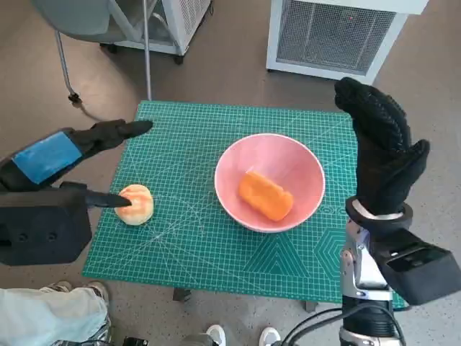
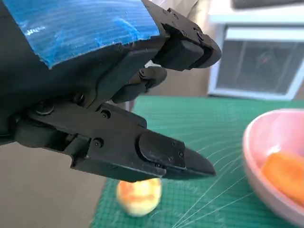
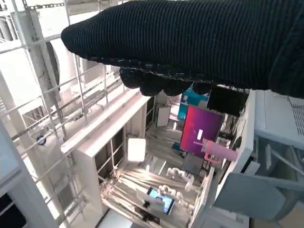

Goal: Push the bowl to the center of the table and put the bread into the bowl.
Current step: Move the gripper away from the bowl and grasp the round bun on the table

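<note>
One orange bread loaf (image 1: 266, 195) inside pink bowl (image 1: 302, 170) on green-matted desk (image 1: 209, 245), round bun (image 1: 135, 204) beside released left robot hand (image 1: 68, 160), right robot hand (image 1: 380, 148) raised, fingers spread, holding nothing.

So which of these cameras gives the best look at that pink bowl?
The head view: it shows the whole pink bowl from above on the green mat, with the orange bread lying inside. The left wrist view catches only part of its rim and wall at the picture's edge. The right wrist view points away and shows none of it.
</note>
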Controlling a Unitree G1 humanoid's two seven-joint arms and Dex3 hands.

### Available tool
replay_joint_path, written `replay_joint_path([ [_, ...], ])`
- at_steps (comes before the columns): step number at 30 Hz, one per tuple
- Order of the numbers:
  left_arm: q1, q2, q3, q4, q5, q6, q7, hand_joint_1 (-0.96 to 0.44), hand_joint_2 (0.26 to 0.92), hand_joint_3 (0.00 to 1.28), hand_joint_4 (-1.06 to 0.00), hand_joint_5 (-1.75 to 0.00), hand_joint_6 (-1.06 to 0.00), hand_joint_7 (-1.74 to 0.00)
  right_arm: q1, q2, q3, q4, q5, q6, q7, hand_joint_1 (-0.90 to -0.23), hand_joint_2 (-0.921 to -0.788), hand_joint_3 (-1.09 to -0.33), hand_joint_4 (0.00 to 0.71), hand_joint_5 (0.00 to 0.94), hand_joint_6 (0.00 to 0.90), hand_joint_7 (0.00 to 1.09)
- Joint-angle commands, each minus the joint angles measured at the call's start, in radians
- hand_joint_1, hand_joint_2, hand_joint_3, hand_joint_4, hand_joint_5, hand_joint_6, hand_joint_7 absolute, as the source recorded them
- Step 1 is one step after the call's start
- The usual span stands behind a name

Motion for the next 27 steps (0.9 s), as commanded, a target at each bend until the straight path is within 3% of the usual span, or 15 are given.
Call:
replay_joint_path([
  [1, 0.048, 0.029, 0.018, 0.029, -0.027, -0.041, 0.020, -0.04, 0.755, 0.00, -0.14, -0.01, -0.30, -0.02, -0.001, -0.005, 0.002, 0.017, 0.017, 0.021, 0.020, -0.527, -0.921, -0.723, 0.332, 0.016, -0.001, 0.71],
  [10, 0.119, 0.036, -0.040, 0.087, 0.027, -0.120, 0.086, 0.17, 0.783, 0.01, -0.13, 0.00, -0.28, 0.00, -0.004, -0.010, -0.002, 0.018, 0.038, 0.031, 0.048, -0.530, -0.921, -0.725, 0.330, 0.016, -0.001, 0.71],
  [27, 0.078, -0.021, -0.224, 0.292, 0.142, -0.160, 0.179, 0.18, 0.805, 0.03, -0.11, 0.00, -0.26, 0.00, 0.003, -0.028, -0.010, 0.006, 0.041, 0.037, 0.059, -0.529, -0.921, -0.726, 0.328, 0.016, -0.001, 0.71],
])
